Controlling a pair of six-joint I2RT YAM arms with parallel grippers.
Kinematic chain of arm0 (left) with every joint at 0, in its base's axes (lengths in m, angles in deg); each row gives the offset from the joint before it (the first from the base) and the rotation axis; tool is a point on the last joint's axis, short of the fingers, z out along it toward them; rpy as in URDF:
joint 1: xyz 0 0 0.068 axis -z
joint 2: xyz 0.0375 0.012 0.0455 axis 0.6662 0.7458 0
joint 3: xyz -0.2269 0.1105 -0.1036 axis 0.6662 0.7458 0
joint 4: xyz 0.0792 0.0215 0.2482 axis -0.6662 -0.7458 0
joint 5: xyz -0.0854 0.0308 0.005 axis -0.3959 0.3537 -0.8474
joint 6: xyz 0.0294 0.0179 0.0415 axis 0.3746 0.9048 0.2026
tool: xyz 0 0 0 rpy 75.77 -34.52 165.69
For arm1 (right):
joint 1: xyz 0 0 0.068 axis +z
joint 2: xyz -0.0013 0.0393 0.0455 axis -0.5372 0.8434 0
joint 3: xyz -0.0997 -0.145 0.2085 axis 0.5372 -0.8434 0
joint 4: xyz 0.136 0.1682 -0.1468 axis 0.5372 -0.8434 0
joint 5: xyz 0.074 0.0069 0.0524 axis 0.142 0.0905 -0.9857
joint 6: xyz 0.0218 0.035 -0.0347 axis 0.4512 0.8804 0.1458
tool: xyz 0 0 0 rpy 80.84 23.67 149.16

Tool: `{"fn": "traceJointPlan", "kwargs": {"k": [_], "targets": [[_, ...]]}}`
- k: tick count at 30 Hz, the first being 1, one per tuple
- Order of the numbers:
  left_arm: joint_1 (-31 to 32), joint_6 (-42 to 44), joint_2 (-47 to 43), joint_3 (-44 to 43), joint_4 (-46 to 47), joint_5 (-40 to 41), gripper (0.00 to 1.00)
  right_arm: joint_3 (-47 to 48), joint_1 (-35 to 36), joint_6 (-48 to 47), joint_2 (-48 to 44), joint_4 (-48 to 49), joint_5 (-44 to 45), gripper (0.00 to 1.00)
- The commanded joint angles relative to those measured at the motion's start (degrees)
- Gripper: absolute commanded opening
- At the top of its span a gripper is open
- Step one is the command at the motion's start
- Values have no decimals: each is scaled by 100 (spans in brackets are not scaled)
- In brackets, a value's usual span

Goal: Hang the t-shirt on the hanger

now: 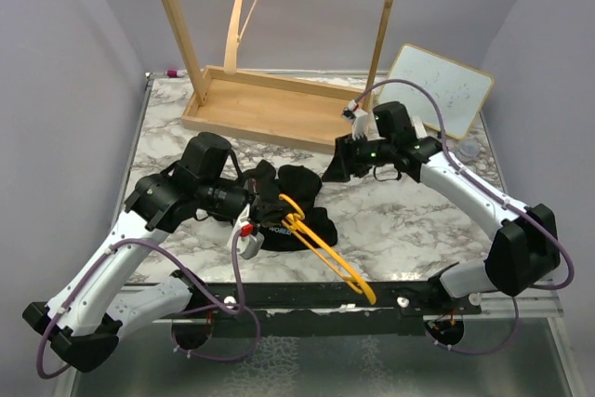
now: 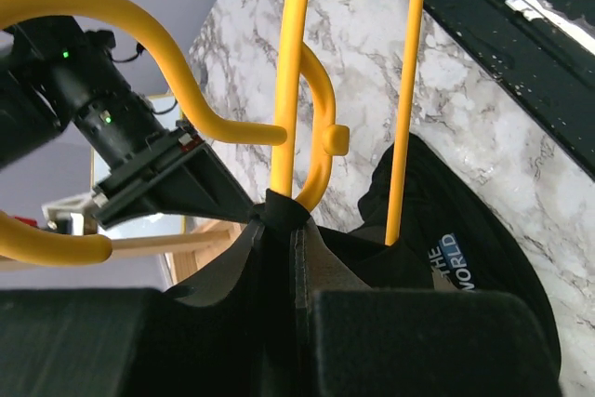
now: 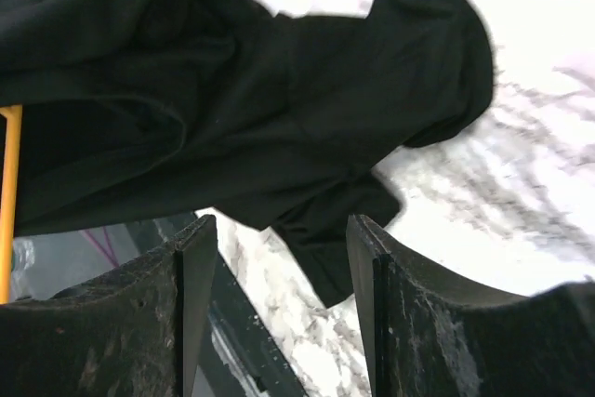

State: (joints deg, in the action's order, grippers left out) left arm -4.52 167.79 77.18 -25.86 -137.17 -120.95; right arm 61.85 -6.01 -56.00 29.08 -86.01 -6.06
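The black t-shirt lies crumpled on the marble table, its blue and white lettering showing. The yellow-orange hanger runs from the shirt toward the near edge, one end inside the cloth; its hook shows in the left wrist view. My left gripper is shut on the hanger at its neck, with black cloth bunched at the fingertips. My right gripper is open and empty just right of the shirt. A dark fold of the shirt lies beyond its fingers.
A wooden rack with a tray base stands at the back, a pale wooden hanger hanging on it. A small whiteboard leans at the back right. A black rail runs along the near edge.
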Motion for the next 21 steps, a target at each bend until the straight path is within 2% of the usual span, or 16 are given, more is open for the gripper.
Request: {"fn": "traceJointPlan", "kwargs": {"k": [1,10,21], "targets": [[45,993,-63,11,-608,-567,0,-260,601,399,150,138,-32,59],[88,1064,1,22,-730,-515,0,-353,1165,1063,332,1151,71,62],[107,617,-45,109,-323,-385,0,109,1487,1160,1229,1679,-20,62]]}}
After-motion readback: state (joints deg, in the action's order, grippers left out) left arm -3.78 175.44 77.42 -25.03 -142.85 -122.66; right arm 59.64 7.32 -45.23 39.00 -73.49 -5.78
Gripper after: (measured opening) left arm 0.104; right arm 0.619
